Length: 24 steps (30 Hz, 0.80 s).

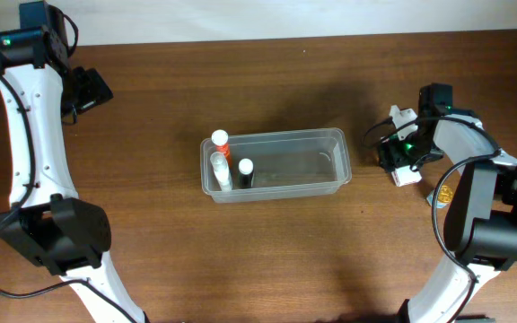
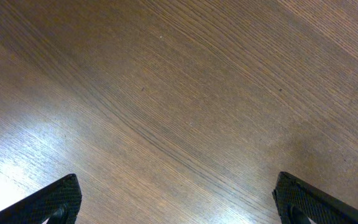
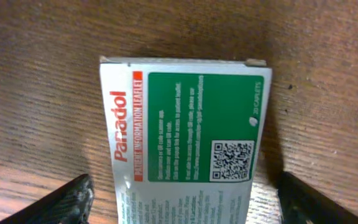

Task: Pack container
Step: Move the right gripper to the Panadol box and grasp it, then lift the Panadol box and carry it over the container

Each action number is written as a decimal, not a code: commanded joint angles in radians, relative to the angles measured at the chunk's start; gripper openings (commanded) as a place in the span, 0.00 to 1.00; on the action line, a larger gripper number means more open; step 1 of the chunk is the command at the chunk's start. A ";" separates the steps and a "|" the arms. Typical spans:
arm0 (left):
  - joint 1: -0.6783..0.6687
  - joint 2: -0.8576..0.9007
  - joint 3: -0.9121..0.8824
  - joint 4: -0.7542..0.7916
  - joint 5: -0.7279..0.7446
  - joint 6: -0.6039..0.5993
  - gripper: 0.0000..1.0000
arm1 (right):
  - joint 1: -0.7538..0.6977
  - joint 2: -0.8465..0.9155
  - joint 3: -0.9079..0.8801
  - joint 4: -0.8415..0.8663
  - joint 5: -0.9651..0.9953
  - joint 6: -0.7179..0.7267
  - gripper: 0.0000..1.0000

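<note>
The clear plastic container [image 1: 305,162] lies in the middle of the table. Three small bottles stand in its left end: an orange one [image 1: 220,138] with a white cap, a clear one [image 1: 220,170] and a dark one with a white cap [image 1: 245,170]. The rest of the tub is empty. A white-and-green Panadol carton [image 3: 185,137] lies flat on the table to the right of the tub, and it also shows in the overhead view [image 1: 407,176]. My right gripper [image 3: 185,202] is open with a finger on each side of the carton, gaps showing on both sides. My left gripper [image 2: 179,199] is open and empty over bare wood at the far left [image 1: 92,88].
A small yellow round thing [image 1: 444,192] lies by the right arm's forearm. The right arm [image 1: 483,206] stands at the right edge of the table and the left arm [image 1: 34,135] runs along the left edge. The table's back edge meets a white wall.
</note>
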 commanded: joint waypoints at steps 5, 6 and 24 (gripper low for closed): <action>0.002 0.002 0.013 -0.001 -0.011 0.005 0.99 | 0.006 0.004 -0.010 -0.010 -0.009 0.008 0.76; 0.002 0.002 0.013 0.000 -0.011 0.005 0.99 | 0.006 0.004 -0.010 -0.010 -0.010 0.008 0.73; 0.002 0.002 0.013 -0.001 -0.011 0.005 0.99 | 0.006 0.002 0.024 -0.017 -0.010 0.105 0.36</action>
